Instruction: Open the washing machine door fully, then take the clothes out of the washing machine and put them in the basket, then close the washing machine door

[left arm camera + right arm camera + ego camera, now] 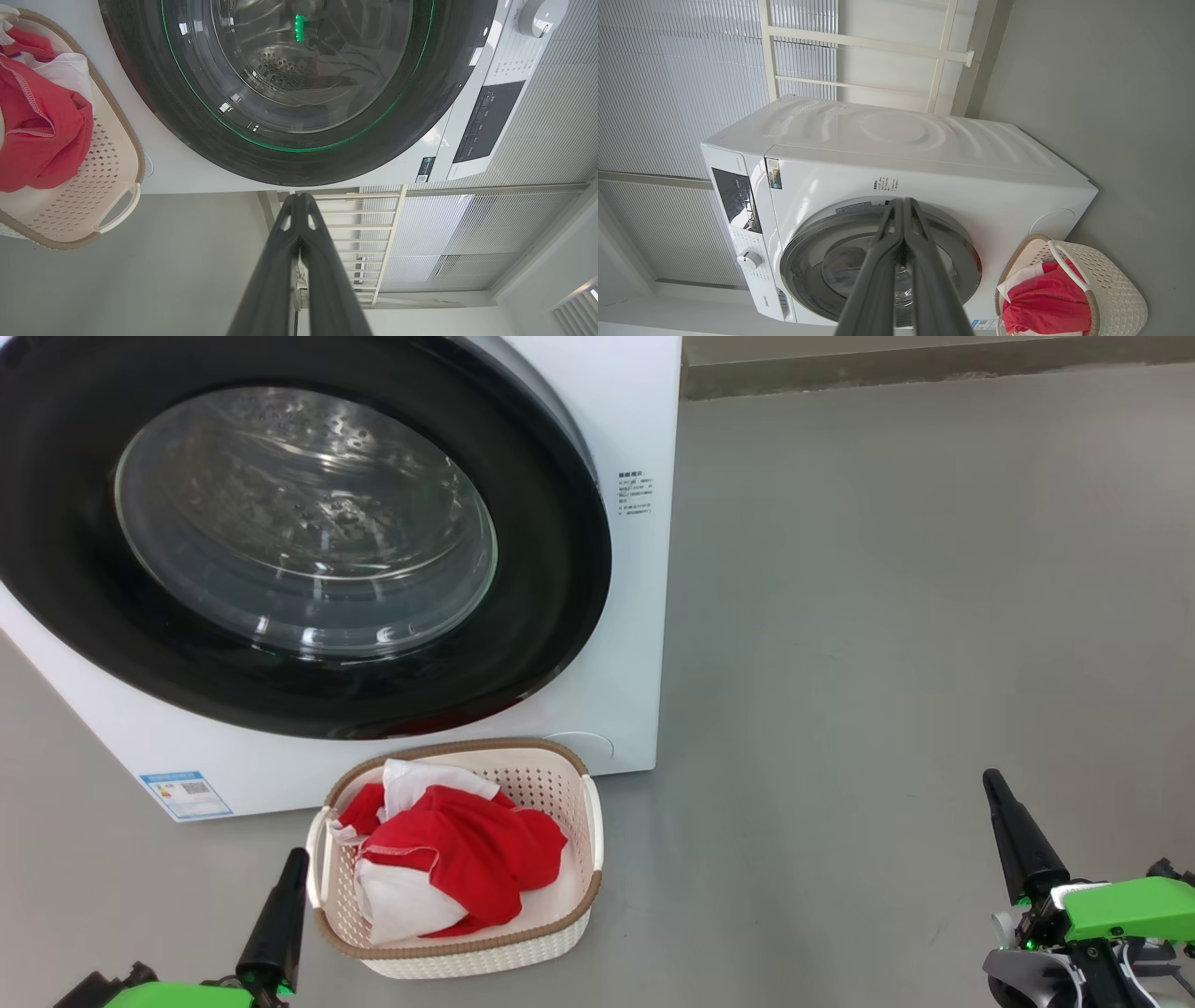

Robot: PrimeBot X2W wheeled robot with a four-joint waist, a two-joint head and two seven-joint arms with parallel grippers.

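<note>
The washing machine door point(546, 579) is apparently sitting shut. The clothes point(467, 859) are lying in the basket point(467, 963). The left gripper point(299, 198) and right gripper point(903, 201) are pressing their fingers together, holding nothing.

I count one washing machine point(644, 429), with one door point(84, 616) on its front. One basket point(569, 775) stands before the washing machine and holds one heap of clothes point(467, 859); the separate pieces cannot be counted. On the machine's front I count one blue sticker point(185, 793) and one knob point(542, 16). My tools number two: left tool point(295, 863) and right tool point(995, 789).
</note>
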